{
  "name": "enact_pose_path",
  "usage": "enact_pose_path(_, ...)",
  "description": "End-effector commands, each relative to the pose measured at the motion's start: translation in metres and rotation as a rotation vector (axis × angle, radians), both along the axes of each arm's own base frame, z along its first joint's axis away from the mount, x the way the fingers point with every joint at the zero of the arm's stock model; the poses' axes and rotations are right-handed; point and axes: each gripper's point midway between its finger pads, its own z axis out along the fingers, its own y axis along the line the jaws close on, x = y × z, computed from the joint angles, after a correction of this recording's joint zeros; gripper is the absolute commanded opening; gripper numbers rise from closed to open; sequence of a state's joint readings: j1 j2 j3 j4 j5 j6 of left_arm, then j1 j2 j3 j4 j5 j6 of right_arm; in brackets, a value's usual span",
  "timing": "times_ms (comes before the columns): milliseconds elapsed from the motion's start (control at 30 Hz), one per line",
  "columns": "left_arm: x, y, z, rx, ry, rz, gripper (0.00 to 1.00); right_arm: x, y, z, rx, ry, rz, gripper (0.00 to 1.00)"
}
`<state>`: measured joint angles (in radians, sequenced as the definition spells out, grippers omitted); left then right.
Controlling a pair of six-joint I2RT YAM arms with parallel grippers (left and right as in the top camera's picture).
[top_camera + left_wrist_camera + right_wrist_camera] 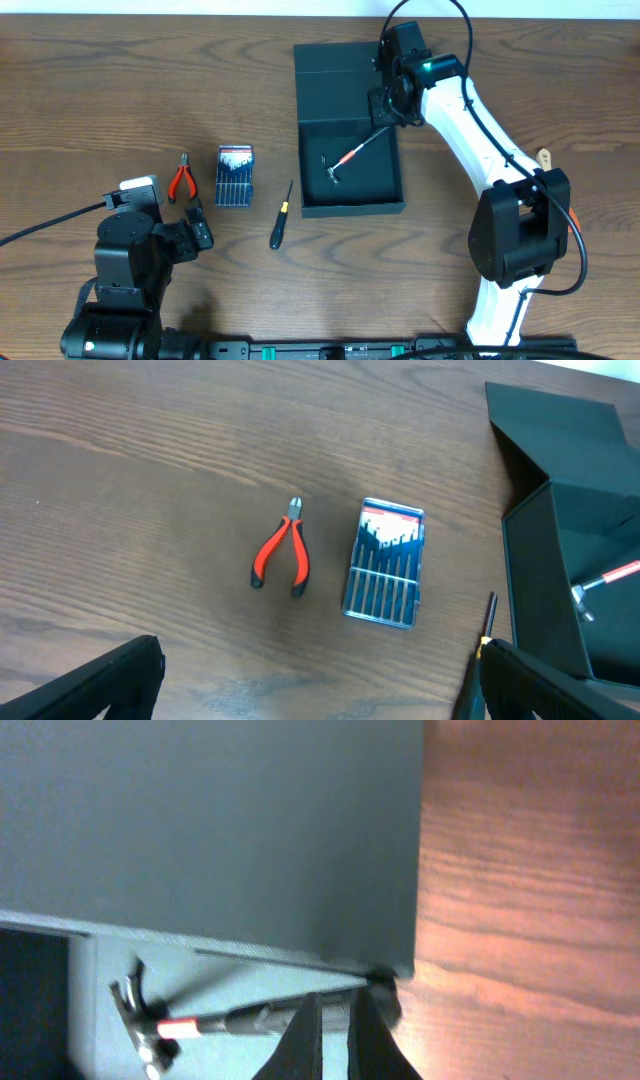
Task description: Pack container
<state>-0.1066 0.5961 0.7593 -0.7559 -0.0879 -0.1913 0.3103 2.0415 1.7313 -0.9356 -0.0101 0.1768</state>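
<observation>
Tabletop [120, 80] of brown wood, seen from above with two robot arms at its near edge. The container [350, 209], a dark teal box, sits at the centre, slightly to the right. Its flap lid is folded open on the far side. Inside it, a small hammer [355, 155] with a red-banded handle lies diagonally, head toward the near left and handle pointing to the far right corner.

The right gripper [335, 1032] hangs over that far right corner, clenched, its fingers almost together. The end of the hammer's handle reaches the fingertips, but whether it is pinched between them cannot be told.

Left of the container, three things lie on the tabletop. A black screwdriver [281, 215] is nearest the box. Further left is a blue-and-white bit case [235, 176], then red-handled pliers [180, 180].

The left gripper [320, 665] is at the near left, near the pliers, released wide and grasping nothing.
</observation>
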Motion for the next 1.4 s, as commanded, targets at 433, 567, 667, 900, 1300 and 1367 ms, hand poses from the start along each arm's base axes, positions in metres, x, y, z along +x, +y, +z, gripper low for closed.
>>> enact_pose_path(433,0.001,0.000,0.011,-0.015,-0.026,0.010,0.99,0.013,-0.018,0.005,-0.065,-0.048,-0.033,0.01)
enact_pose_path(567,0.001,0.000,0.011,-0.015,-0.026,0.010,0.98,0.020,-0.024,0.007,-0.063,-0.070,-0.049,0.01)
enact_pose_path(667,0.001,0.000,0.011,-0.015,-0.026,0.010,0.98,0.021,-0.030,0.007,-0.084,-0.072,-0.063,0.01)
enact_pose_path(900,0.001,0.000,0.011,-0.015,-0.026,0.010,0.98,0.022,-0.042,0.007,-0.121,-0.073,-0.084,0.01)
enact_pose_path(1300,0.001,0.000,0.011,-0.014,-0.026,0.010,0.98,0.013,-0.042,0.004,-0.131,-0.036,-0.060,0.01)
enact_pose_path(1367,0.001,0.000,0.011,-0.015,-0.026,0.010,0.98,0.011,-0.043,0.003,-0.135,-0.028,-0.052,0.01)
